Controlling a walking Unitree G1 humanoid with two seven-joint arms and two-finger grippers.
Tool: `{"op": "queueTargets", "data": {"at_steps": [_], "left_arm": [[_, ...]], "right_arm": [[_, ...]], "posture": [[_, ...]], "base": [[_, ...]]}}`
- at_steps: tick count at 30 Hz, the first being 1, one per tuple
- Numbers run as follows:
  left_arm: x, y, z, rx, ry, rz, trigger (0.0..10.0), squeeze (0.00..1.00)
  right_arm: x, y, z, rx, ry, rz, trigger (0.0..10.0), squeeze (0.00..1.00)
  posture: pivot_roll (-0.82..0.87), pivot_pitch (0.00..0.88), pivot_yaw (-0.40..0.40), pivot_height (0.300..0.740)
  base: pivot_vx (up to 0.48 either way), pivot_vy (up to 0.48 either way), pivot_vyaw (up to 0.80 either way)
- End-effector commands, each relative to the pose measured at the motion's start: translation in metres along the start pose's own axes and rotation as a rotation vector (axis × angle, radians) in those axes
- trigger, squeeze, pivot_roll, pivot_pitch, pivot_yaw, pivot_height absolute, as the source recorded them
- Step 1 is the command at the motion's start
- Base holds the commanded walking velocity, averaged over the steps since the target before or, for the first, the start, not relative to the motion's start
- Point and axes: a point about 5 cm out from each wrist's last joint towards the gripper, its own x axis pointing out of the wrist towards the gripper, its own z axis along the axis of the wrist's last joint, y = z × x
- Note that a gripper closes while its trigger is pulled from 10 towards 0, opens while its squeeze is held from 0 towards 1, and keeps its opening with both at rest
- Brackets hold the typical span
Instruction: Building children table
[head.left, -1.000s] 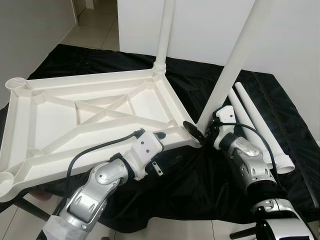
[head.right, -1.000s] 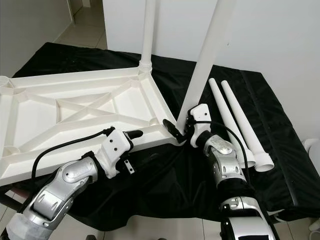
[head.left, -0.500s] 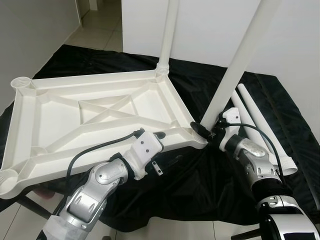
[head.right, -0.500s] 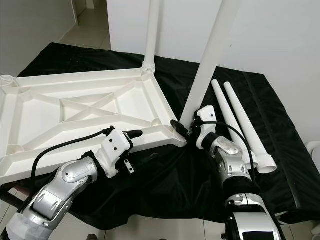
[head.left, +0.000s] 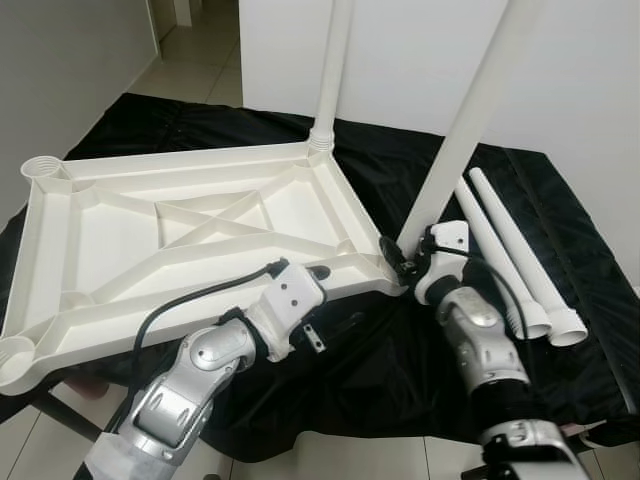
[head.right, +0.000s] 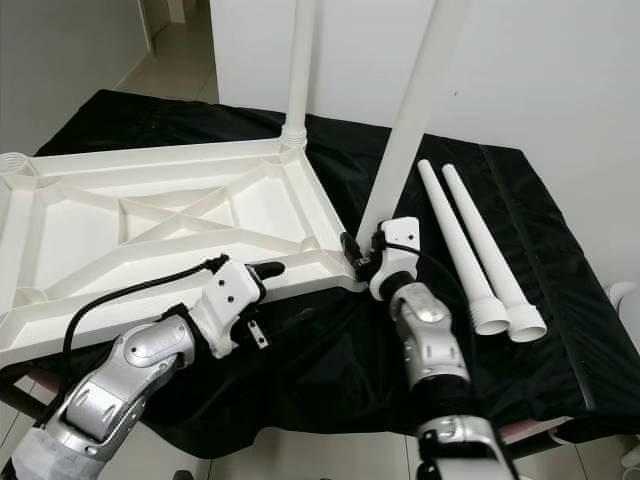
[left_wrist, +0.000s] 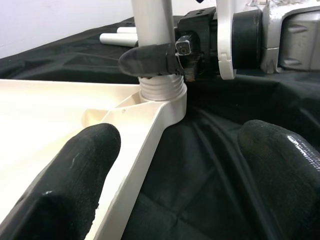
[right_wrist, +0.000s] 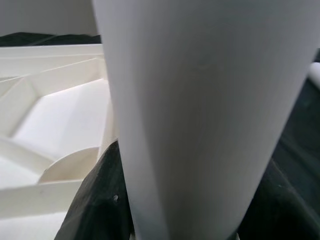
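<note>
The white ribbed tabletop (head.left: 120, 235) lies upside down on a black cloth. One white leg (head.left: 332, 70) stands in its far right corner socket. A second leg (head.left: 470, 120) stands tilted in the near right corner socket (left_wrist: 161, 92). My right gripper (head.left: 403, 262) is shut on that leg just above the socket, with one black finger (left_wrist: 150, 59) laid across its base. My left gripper (left_wrist: 175, 165) is open at the tabletop's near rim, a finger (left_wrist: 75, 170) on each side of the rim.
Two loose white legs (head.left: 515, 255) lie side by side on the cloth (head.left: 560, 220) to the right of my right arm. Empty sockets show at the tabletop's left corners (head.left: 40, 168). A white wall rises behind, and tiled floor lies at the far left.
My right wrist has turned around the base of the near leg and its forearm has swung in toward the left. The left arm has stayed put at the rim.
</note>
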Motion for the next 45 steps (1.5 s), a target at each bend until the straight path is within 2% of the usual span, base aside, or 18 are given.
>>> {"op": "queueTargets", "data": {"at_steps": [1,2,5,7,8,10,14,15,22,27,28,30,31,38,39,40,43,45], "left_arm": [[-0.001,-0.003,0.000,0.001,0.004,-0.036,10.0,0.00],[-0.001,-0.003,0.000,0.005,0.006,-0.037,10.0,0.00],[-0.001,-0.003,0.000,0.007,0.007,-0.037,10.0,0.00],[-0.001,-0.002,0.000,0.008,0.009,-0.034,10.0,0.00],[-0.001,-0.002,0.000,0.008,0.009,-0.034,10.0,0.00],[-0.001,-0.003,0.000,0.005,0.009,-0.033,10.0,0.00],[-0.001,-0.004,0.000,0.005,0.011,-0.040,10.0,0.00],[-0.001,-0.004,0.000,0.007,0.012,-0.041,10.0,0.00],[-0.001,-0.002,0.000,0.010,0.012,-0.038,10.0,0.00],[-0.003,-0.002,-0.001,0.011,0.020,-0.022,10.0,0.00],[-0.003,-0.001,-0.001,0.014,0.015,-0.001,10.0,0.00],[-0.003,0.002,0.000,0.016,0.009,0.022,10.0,0.00],[-0.004,0.005,0.000,0.016,0.009,0.048,10.0,0.00],[-0.006,0.023,-0.001,0.007,0.032,0.141,10.0,0.00],[-0.008,0.032,-0.004,-0.006,0.069,0.175,10.0,0.00],[-0.008,0.032,-0.004,-0.006,0.069,0.175,10.0,0.00],[-0.015,0.057,-0.019,0.025,0.198,0.273,10.0,0.00],[-0.016,0.060,-0.023,0.032,0.230,0.286,10.0,0.00]], "right_arm": [[-0.008,-0.005,-0.019,-0.004,0.094,-0.054,10.0,0.00],[-0.011,0.000,-0.022,0.001,0.109,-0.192,10.0,0.00],[-0.013,0.003,-0.023,-0.003,0.119,-0.251,10.0,0.00],[-0.015,0.011,-0.021,0.039,0.107,-0.354,10.0,0.00],[-0.015,0.011,-0.021,0.039,0.107,-0.354,10.0,0.00],[-0.014,0.021,-0.015,0.085,0.072,-0.372,10.0,0.00],[-0.014,0.024,-0.004,0.089,0.000,-0.324,10.0,0.00],[-0.015,0.023,-0.002,0.094,-0.013,-0.316,10.0,1.00],[-0.021,0.022,0.001,0.098,-0.036,-0.306,10.0,1.00],[-0.036,0.016,0.004,0.098,-0.081,-0.250,10.0,1.00],[-0.043,0.015,0.003,0.079,-0.085,-0.231,10.0,0.36],[-0.050,0.015,0.002,0.057,-0.082,-0.215,10.0,0.36],[-0.055,0.016,-0.001,0.061,-0.077,-0.200,10.0,0.00],[-0.069,0.019,-0.009,0.064,-0.062,-0.152,10.0,0.00],[-0.074,0.022,-0.010,0.066,-0.061,-0.122,10.0,0.00],[-0.074,0.022,-0.010,0.066,-0.061,-0.122,10.0,0.00],[-0.081,0.032,-0.011,0.079,-0.067,-0.032,10.0,0.00],[-0.081,0.033,-0.011,0.086,-0.067,-0.017,10.0,0.00]], "posture": [[0.07,0.074,-0.084,0.740],[0.08,0.071,-0.085,0.740],[0.08,0.070,-0.086,0.740],[0.08,0.068,-0.086,0.740],[0.08,0.068,-0.086,0.740],[0.08,0.066,-0.083,0.740],[0.08,0.063,-0.081,0.740],[0.08,0.063,-0.081,0.740],[0.08,0.059,-0.081,0.740],[0.08,0.061,-0.086,0.740],[0.08,0.063,-0.088,0.740],[0.08,0.063,-0.088,0.740],[0.08,0.068,-0.090,0.740],[0.08,0.068,-0.090,0.740],[0.07,0.065,-0.087,0.740],[0.07,0.065,-0.087,0.740],[0.07,0.063,-0.079,0.740],[0.07,0.062,-0.078,0.740]], "base": [[0.000,0.000,0.00],[0.000,0.000,0.00],[0.000,0.000,0.00],[0.000,0.000,0.00],[0.000,0.000,0.00],[0.000,0.000,0.00],[0.000,0.000,0.00],[0.000,0.000,0.00],[0.000,0.000,0.00],[0.000,0.000,0.00],[0.000,0.000,0.00],[0.000,0.000,0.00],[0.000,0.000,0.00],[0.000,0.000,0.00],[0.000,0.000,0.00],[0.000,0.000,0.00],[0.000,0.000,0.00],[0.000,0.000,0.00]]}}
